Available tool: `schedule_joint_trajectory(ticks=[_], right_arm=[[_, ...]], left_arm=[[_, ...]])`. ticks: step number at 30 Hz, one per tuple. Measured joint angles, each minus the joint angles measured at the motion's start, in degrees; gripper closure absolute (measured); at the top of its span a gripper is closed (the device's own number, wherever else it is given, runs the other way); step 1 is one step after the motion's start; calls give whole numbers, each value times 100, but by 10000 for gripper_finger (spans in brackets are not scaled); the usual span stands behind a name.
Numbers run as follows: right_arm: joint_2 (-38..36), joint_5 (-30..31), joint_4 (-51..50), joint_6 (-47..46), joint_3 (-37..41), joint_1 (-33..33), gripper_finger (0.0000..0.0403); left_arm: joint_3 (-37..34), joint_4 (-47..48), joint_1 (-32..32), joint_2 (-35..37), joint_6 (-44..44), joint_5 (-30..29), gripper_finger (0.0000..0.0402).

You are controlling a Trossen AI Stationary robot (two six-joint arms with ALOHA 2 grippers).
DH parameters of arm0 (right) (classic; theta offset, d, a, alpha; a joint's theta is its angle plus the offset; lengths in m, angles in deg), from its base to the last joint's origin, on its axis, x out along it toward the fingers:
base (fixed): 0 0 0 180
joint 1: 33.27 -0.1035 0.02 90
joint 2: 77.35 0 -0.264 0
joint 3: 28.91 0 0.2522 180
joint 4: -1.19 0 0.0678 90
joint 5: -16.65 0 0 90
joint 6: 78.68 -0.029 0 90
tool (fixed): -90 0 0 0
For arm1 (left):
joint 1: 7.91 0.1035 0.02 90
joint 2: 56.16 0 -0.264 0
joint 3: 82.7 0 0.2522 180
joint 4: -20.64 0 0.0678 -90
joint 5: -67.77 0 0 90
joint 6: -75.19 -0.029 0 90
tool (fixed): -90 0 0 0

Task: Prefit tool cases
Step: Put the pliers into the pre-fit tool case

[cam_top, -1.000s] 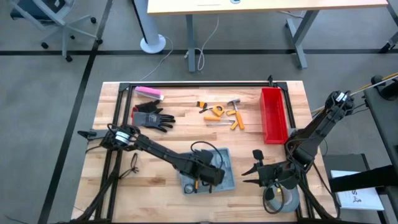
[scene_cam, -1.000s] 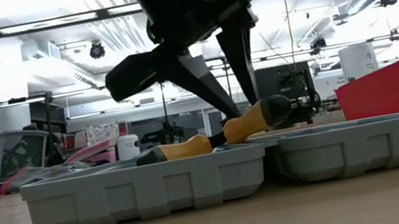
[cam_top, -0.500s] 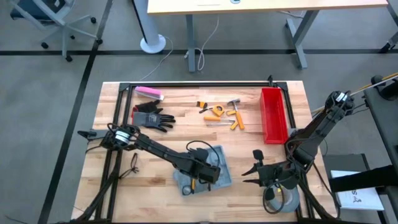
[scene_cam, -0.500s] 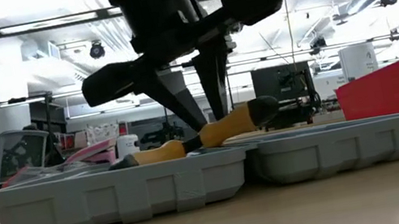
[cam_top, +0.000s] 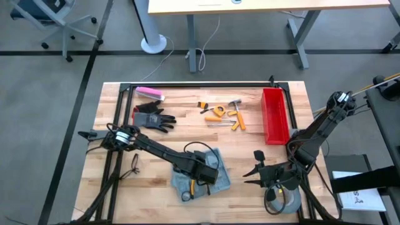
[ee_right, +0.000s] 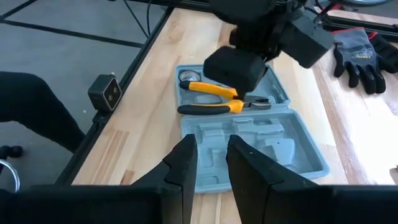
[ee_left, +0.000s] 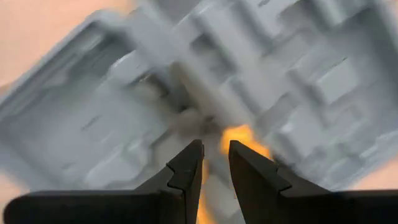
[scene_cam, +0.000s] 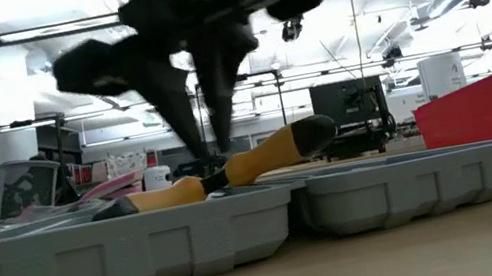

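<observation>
The grey-blue tool case lies open on the wooden table, both halves flat. Yellow-handled pliers lie in the half nearer the table's front edge, beside a small round tool. My left gripper stands over that half, pointing straight down and shut on the pliers. My right gripper hangs to the right of the case, clear of it. Its fingers are slightly apart with nothing between them. My left gripper pinches the pliers near their middle, on the yellow handle, between its two fingers. The fingers come from above and lie across the tool. The pliers sit tilted: one end is raised above the case's rim, the other is down in the case.
A red bin stands at the right. Small orange-handled tools, a black glove and a pink thing lie toward the far edge. A grey tape roll sits below my right arm. Spectacles lie near left.
My left gripper has gone toward the table's left and near edges, and tipped from a slant to straight down. The case has slid with it toward the near left and turned a little about. The pliers stay in the hold, tilted.
</observation>
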Motion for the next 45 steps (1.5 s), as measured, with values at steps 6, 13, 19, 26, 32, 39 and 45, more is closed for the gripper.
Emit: schedule_joint_trajectory(ticks=[6, 13, 19, 26, 32, 39, 45], right_arm=[[0, -11, 0, 11, 0, 0, 325], [0, -12, 22, 11, 0, -3, 322], [0, -12, 26, 35, 0, -24, 329], [0, -10, 31, 35, 0, -24, 323], [0, -10, 48, 35, 0, -24, 318], [0, -10, 68, 59, 0, -24, 327], [0, -10, 70, 59, 0, -24, 320]], left_arm=[[408, 321, -100, 3, 177, 163, 318], [197, 270, -139, -12, 407, 572, 313], [38, 197, -137, -18, 431, 570, 290], [-144, -178, -135, -21, 468, 560, 241], [-235, -168, -135, -21, 486, 550, 212], [-539, -404, -132, -21, 462, 548, 214], [-739, -761, -120, -21, 361, 323, 221]])
